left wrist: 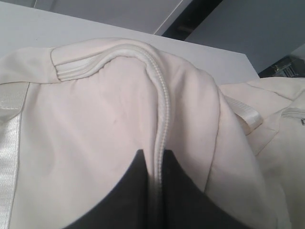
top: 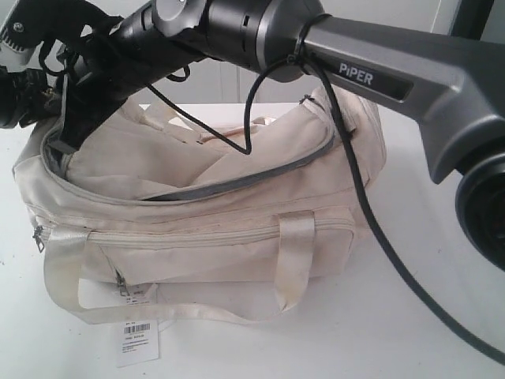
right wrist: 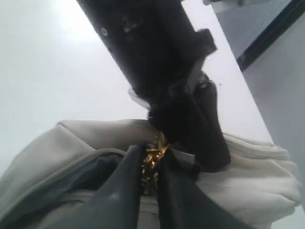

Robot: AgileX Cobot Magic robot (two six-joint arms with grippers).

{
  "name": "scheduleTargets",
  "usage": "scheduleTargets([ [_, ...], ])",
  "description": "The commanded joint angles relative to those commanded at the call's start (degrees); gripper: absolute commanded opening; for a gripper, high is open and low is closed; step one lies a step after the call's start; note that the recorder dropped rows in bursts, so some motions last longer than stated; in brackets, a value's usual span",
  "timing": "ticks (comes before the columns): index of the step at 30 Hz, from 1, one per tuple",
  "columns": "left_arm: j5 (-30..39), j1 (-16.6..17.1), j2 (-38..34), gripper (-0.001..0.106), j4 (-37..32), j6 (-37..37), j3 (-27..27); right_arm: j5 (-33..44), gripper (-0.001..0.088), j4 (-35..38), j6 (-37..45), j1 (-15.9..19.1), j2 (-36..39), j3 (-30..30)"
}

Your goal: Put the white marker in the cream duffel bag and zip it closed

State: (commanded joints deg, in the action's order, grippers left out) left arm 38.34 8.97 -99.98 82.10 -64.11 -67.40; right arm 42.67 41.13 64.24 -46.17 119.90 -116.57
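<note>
Scene: a cream duffel bag point(top: 237, 237) slumps on a white table point(top: 331, 347), with both robot arms crowded over its left end in the exterior view.
Top opening: the main zipper point(top: 260, 175) gapes along the top. Its grey tape curves from the left end toward the right, and a dark slit shows beneath it.
Front pocket: the pocket zipper point(top: 197, 234) runs shut across the front face.
Straps: a pale webbing handle point(top: 296, 253) loops down the front of the bag and onto the table.
Label: a white barcode tag point(top: 136, 335) lies flat on the table just below the bag's front left corner.
Reach: the grey right arm point(top: 355, 71), marked PIPER, stretches from the right across the bag to its left end. A black cable point(top: 371, 221) trails from it over the bag's right side.
Right grip: the right gripper point(right wrist: 151, 162) has its dark fingers drawn close together, pinching a gold zipper pull point(right wrist: 155, 145) at the bag's edge.
Left grip: the left gripper point(left wrist: 155, 153) is nipped onto a raised fold of cream fabric. A closed cream zipper point(left wrist: 159, 105) runs along the crest of the fold and down between its fingers.
Marker: the white marker is not visible in any view. Whether it lies inside the bag cannot be told.
</note>
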Motion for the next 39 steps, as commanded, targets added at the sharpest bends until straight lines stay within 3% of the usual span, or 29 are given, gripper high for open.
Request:
scheduleTargets([
  [5,-0.25,0.00,0.00,0.000,0.00,0.01,0.00,3.68,0.0000,0.75,0.00,0.00,-0.13,0.00],
  [9,-0.37,0.00,0.00,0.000,0.00,0.10,0.00,5.85,0.0000,7.50,4.34,0.00,-0.13,0.00],
  [29,-0.37,0.00,0.00,0.000,0.83,0.10,0.00,14.48,0.0000,8.81,4.85,0.00,-0.13,0.00],
  [39,-0.37,0.00,0.00,0.000,0.83,0.10,0.00,18.67,0.0000,11.01,10.51,0.00,-0.36,0.00],
])
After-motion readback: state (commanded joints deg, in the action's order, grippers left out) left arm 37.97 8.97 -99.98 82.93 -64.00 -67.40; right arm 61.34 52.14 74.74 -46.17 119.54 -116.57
